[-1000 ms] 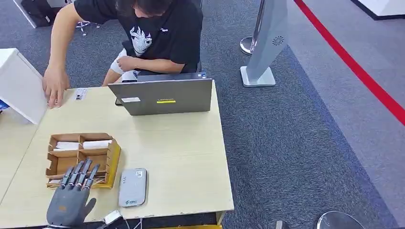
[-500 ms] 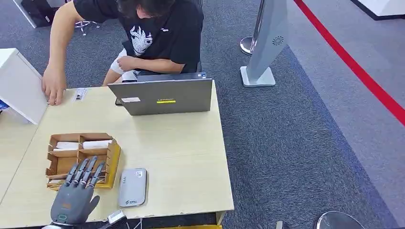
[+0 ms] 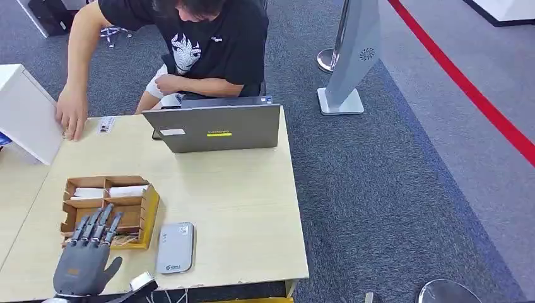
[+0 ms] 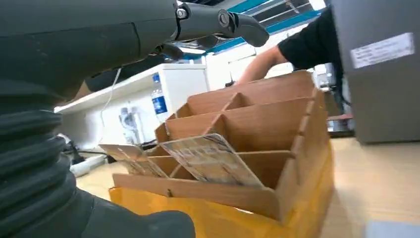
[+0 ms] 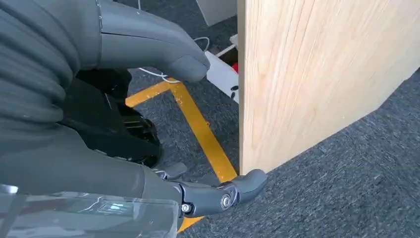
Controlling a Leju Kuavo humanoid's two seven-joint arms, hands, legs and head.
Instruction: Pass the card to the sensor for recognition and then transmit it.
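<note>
White box (image 3: 25, 117): far left edge of table (image 3: 240, 208), a person's hand (image 3: 70, 113) resting against its side.
Left hand (image 3: 85, 255): over the near left corner of table, fingers spread and straight, holding nothing, fingertips above the near edge of the tray.
Cardboard tray (image 3: 107, 208): divided into compartments, just left of the sensor; white packs in the far cells.
Cards (image 4: 210, 158): leaning tilted in the tray's near compartments.
Sensor (image 3: 175, 247): flat grey pad, near table edge, right of the tray.
Laptop (image 3: 214, 126): open, far side, back toward robot.
Right hand (image 5: 148, 124): beside the table's wooden side panel, above carpet and yellow floor tape; fingers apart, gripping nothing.
</note>
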